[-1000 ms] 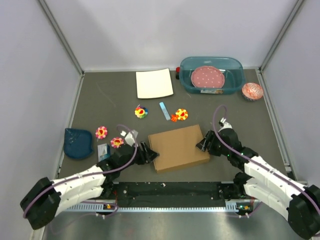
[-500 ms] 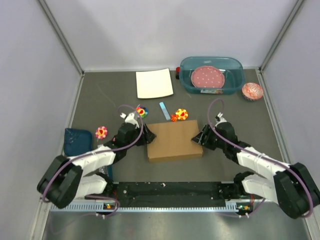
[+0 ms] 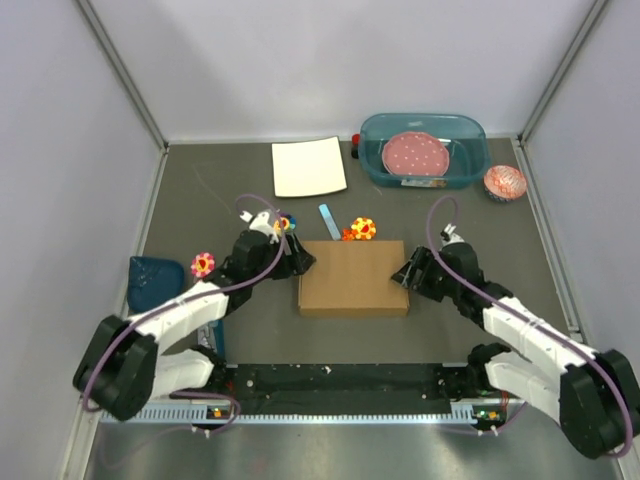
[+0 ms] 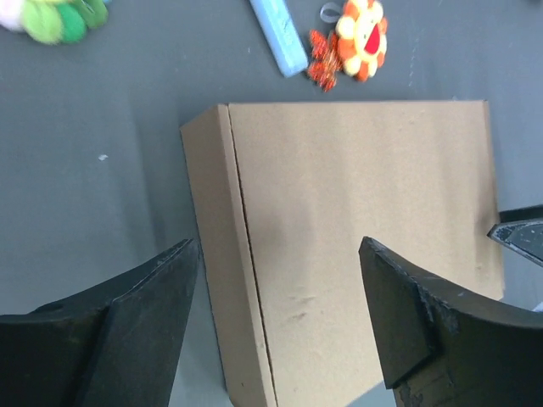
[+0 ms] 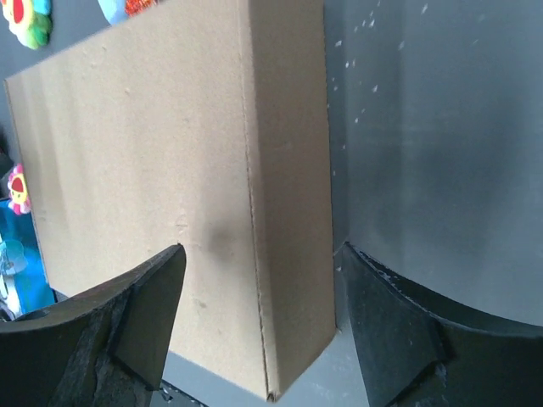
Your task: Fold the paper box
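The paper box [image 3: 352, 277] is a closed, shallow brown cardboard mailer lying flat on the grey table, between my two arms. My left gripper [image 3: 299, 261] is open at the box's left edge; in the left wrist view [image 4: 280, 326] its fingers straddle the left wall and lid of the box [image 4: 356, 229]. My right gripper [image 3: 404, 274] is open at the box's right edge; in the right wrist view [image 5: 259, 326] its fingers straddle the right wall of the box [image 5: 170, 195]. Neither gripper is closed on the cardboard.
A white square sheet [image 3: 309, 167] lies at the back. A teal tub [image 3: 422, 149] holds a pink dotted plate. A frilly cup [image 3: 505, 182] stands at the back right. Flower toys [image 3: 363, 229] and a blue strip [image 3: 330, 221] lie behind the box. A dark blue dish [image 3: 155, 285] sits left.
The box has slid away from the near edge and turned square to the table. Both grippers moved with it, staying at its left and right edges.
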Motion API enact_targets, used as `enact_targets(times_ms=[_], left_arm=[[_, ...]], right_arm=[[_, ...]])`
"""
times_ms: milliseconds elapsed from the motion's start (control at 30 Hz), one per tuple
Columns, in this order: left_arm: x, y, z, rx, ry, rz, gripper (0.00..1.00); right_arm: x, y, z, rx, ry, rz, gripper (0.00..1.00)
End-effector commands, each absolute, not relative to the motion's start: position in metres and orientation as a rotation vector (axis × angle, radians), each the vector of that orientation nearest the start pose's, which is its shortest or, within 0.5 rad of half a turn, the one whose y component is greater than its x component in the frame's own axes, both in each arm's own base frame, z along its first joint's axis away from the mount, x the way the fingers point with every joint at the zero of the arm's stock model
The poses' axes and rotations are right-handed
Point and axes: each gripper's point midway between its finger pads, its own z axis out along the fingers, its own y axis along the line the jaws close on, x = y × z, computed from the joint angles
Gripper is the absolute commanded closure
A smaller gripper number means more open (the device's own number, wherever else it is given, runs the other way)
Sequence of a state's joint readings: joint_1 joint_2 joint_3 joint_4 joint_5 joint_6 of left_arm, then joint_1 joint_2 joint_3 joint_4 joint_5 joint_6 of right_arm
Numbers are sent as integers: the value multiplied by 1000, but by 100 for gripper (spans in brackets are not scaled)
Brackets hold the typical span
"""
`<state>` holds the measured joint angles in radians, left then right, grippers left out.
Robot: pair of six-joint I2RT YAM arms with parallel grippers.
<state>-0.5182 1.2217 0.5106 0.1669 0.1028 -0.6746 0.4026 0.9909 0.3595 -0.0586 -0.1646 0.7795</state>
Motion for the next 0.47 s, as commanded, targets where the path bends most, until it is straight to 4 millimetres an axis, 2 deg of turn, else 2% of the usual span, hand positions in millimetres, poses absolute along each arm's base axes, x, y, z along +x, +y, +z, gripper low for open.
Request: enact_targets(times_ms=[0,33,67,100,167,200,300,433], left_arm=[[285,-188,140,-117,2103,-710,18],[292,-174,144,-178,2076,-629,17],[284,-163,131,-200,2144,-560,17],[285,-160,138,-216,2137,-540,16],[280,-148,133,-272,2181,-471,16],[280,-147,138,-279,2180,-470,16],[273,-142,139,-327,2195,-458,18],[270,-138,146,-348,2146,-479,17]], right_arm=[[234,132,98,333,2330,615,25],[240,130,113,327,2293,606,24],[240,126,122,312,2265,579,24],[241,123,127,308,2252,565,24],[242,116,137,304,2236,522,23],[242,114,142,303,2222,516,23],[239,112,153,283,2180,525,23],[234,107,159,270,2133,522,21]])
